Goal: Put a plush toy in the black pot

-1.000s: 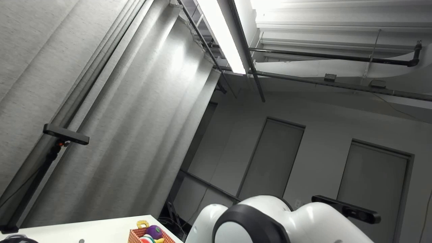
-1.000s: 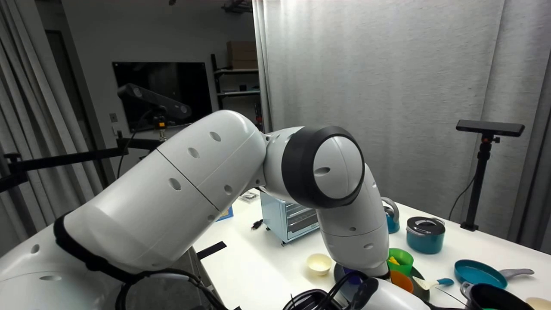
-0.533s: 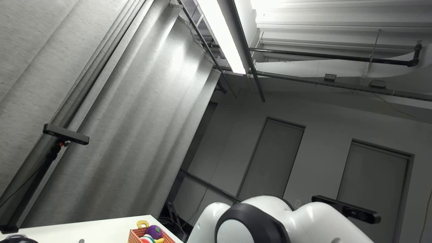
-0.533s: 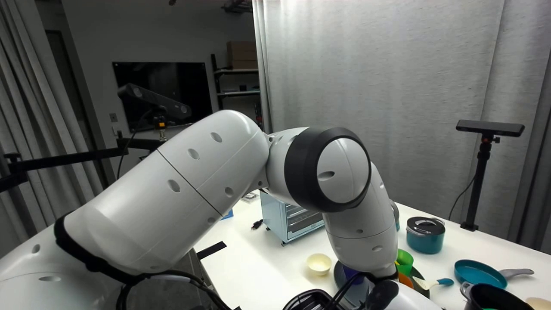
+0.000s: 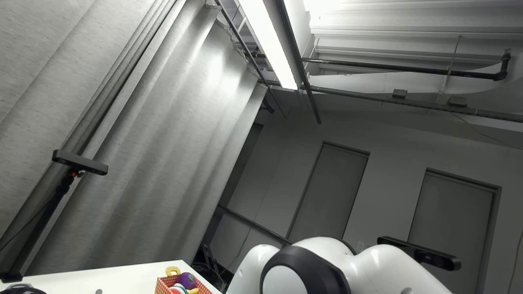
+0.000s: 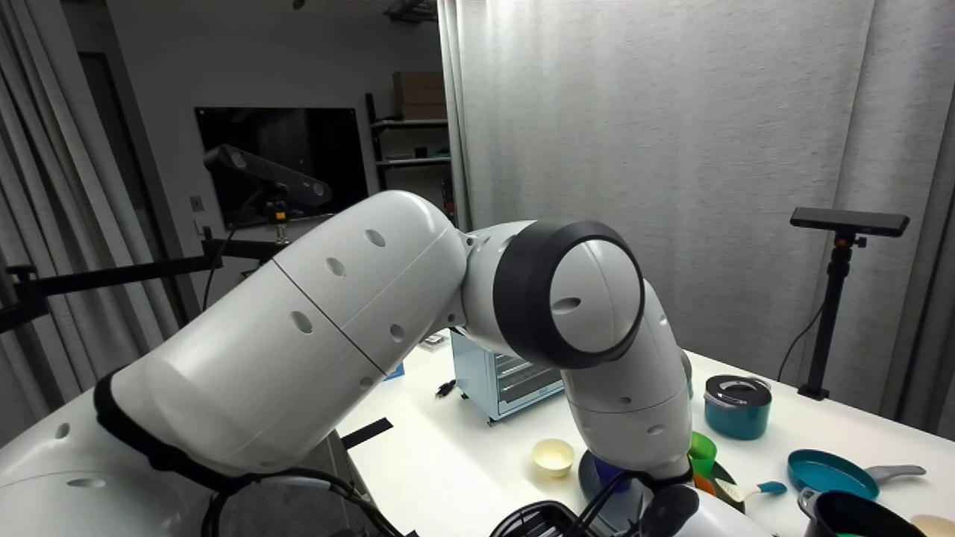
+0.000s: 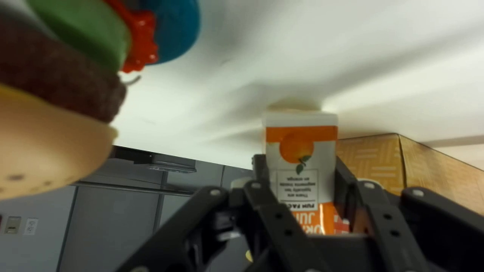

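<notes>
In the wrist view my gripper point(image 7: 300, 166) is shut on an orange and white juice carton point(image 7: 297, 189), with one finger pressed to each side. The carton's free end is close to the white tabletop point(image 7: 211, 113); whether it touches I cannot tell. The black pot point(image 6: 858, 513) stands at the lower right corner in an exterior view, partly cut off, with a bit of green at its bottom edge. Both exterior views leave the gripper out. I cannot tell whether the plush toy is among the toys in the checkered basket point(image 5: 163, 287), such as the purple one point(image 5: 187, 280).
A toy burger point(image 7: 56, 94) looms close at the left of the wrist view, and a tan box point(image 7: 370, 158) stands right of the carton. On the table are a teal lidded pot point(image 6: 737, 418), a teal pan point(image 6: 832, 475), a cream bowl point(image 6: 553, 457) and a toaster oven point(image 6: 477, 377).
The forearm has shifted to the right and slightly down in an exterior view, covering more of the kettle and the green cup. Over the last half second it hardly moves.
</notes>
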Controlling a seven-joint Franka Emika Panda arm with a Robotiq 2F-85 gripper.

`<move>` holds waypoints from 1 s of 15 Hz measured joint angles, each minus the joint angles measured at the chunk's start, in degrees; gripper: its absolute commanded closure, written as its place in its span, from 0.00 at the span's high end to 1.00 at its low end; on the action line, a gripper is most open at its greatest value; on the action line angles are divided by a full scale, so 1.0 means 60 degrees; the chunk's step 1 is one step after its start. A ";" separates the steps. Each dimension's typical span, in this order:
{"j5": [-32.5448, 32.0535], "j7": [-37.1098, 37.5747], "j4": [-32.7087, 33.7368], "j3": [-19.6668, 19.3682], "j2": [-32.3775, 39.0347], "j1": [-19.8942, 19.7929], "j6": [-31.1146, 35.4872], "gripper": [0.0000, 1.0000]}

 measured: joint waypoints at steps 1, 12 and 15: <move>0.0008 -0.0034 0.0004 -0.0010 0.0008 0.0014 0.0000 0.16; 0.0455 -0.0983 0.0140 -0.0149 0.0318 0.0304 -0.0257 1.00; 0.0619 -0.1234 0.0192 -0.0172 0.0319 0.0361 -0.0331 1.00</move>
